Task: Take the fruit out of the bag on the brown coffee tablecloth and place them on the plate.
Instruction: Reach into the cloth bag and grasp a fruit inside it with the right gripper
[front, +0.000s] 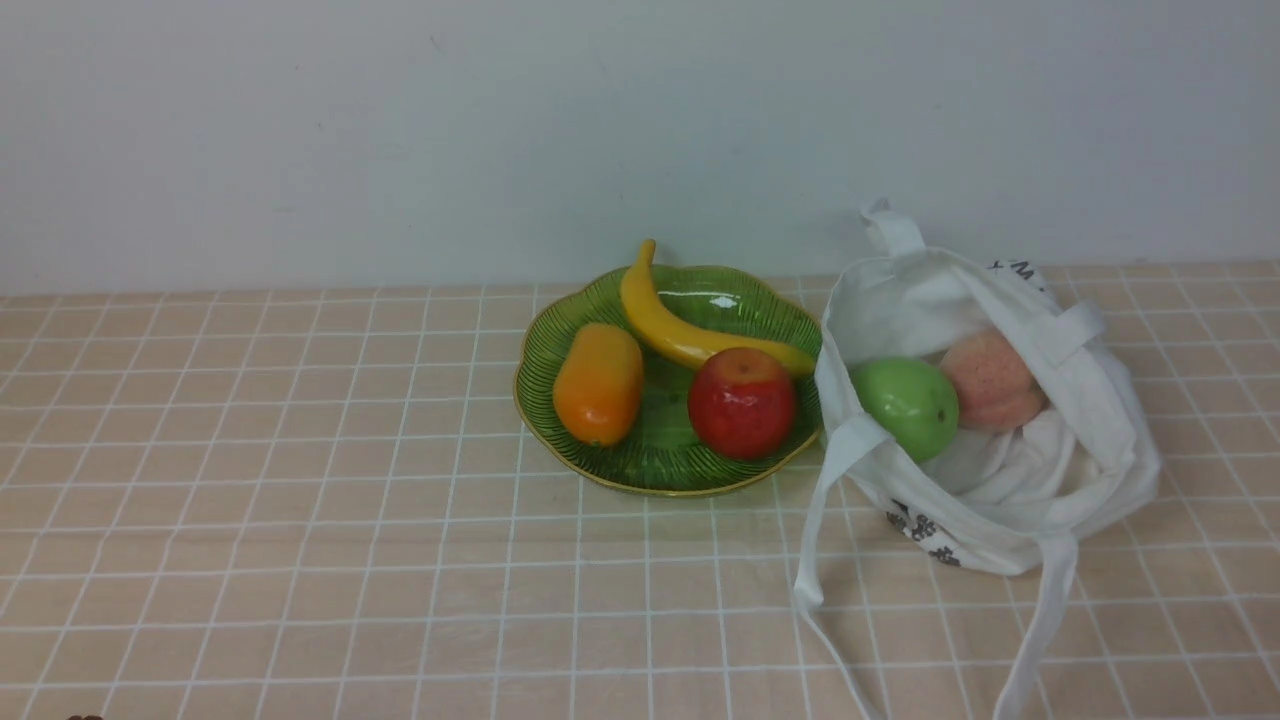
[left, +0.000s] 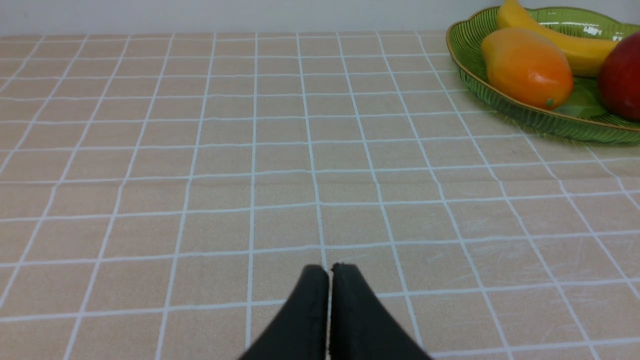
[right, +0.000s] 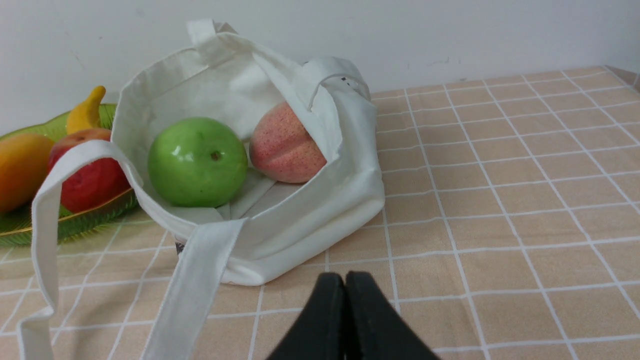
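Note:
The white bag (front: 1000, 500) lies open on the tan grid tablecloth (front: 300, 520), right of the green plate (front: 660, 470). Inside it sit a green apple (front: 905, 405) and a pinkish peach (front: 990, 380), side by side. In the right wrist view the green apple (right: 197, 161) and the peach (right: 285, 145) show in the bag (right: 310, 220), with my right gripper (right: 345, 276) shut and empty in front of it. My left gripper (left: 329, 268) is shut and empty over bare cloth, well away from the plate (left: 530, 117). Neither gripper shows in the front view.
The plate holds a yellow banana (front: 680, 330), a red apple (front: 742, 402) and an orange mango-like fruit (front: 598, 383). The bag's long straps (front: 820, 540) trail over the cloth toward the front. A pale wall (front: 500, 130) stands behind.

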